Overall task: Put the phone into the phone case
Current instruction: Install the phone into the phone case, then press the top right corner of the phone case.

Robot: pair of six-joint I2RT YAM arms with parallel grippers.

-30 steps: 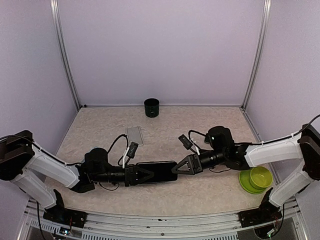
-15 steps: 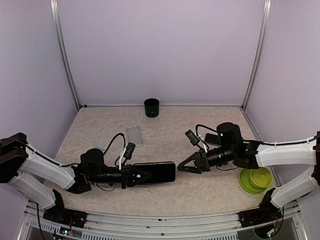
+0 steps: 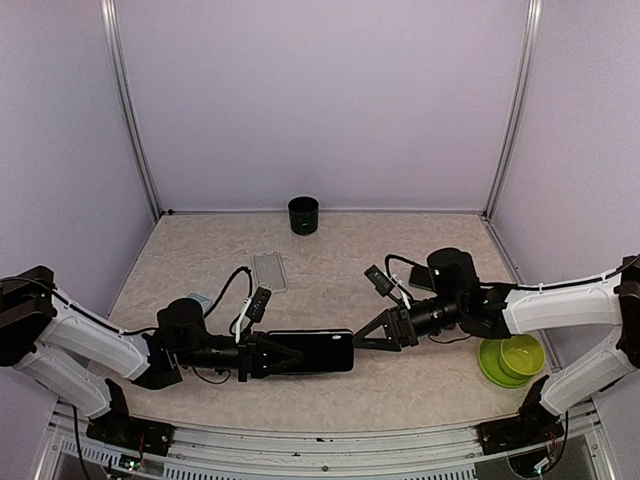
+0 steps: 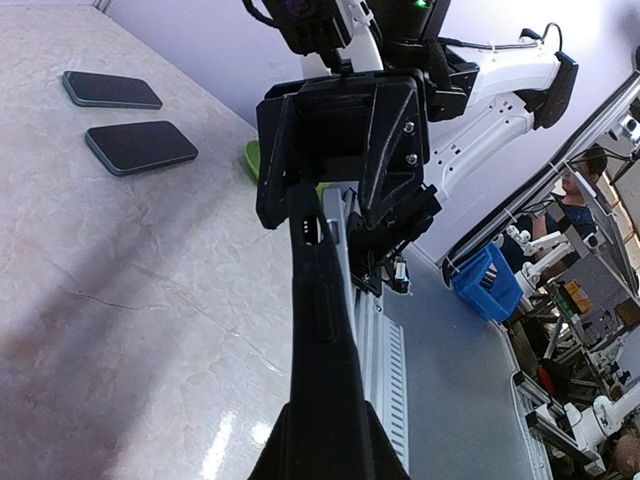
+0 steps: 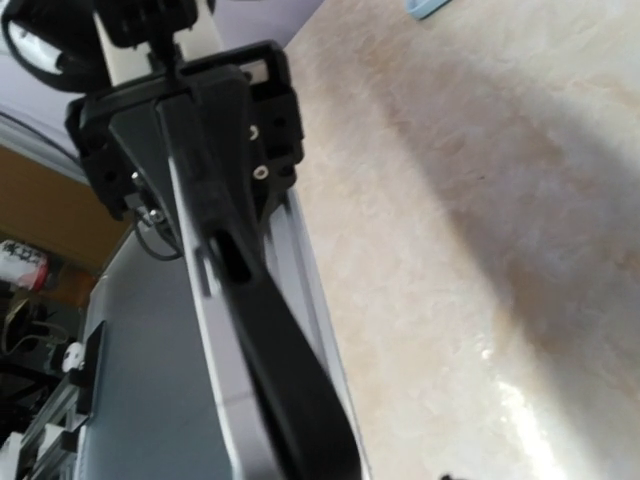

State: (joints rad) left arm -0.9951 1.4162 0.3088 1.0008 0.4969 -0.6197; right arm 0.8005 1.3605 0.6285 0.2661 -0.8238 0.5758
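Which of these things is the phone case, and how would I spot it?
Start at the black cup by the back wall and come straight toward the arms. The phone case is in the left gripper there, together with the phone. It is black, unlike the pale grey thing that lies on the table farther back.

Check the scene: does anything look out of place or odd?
Nothing is spilled or broken. The phone is clamped in the left hand, together with the case.
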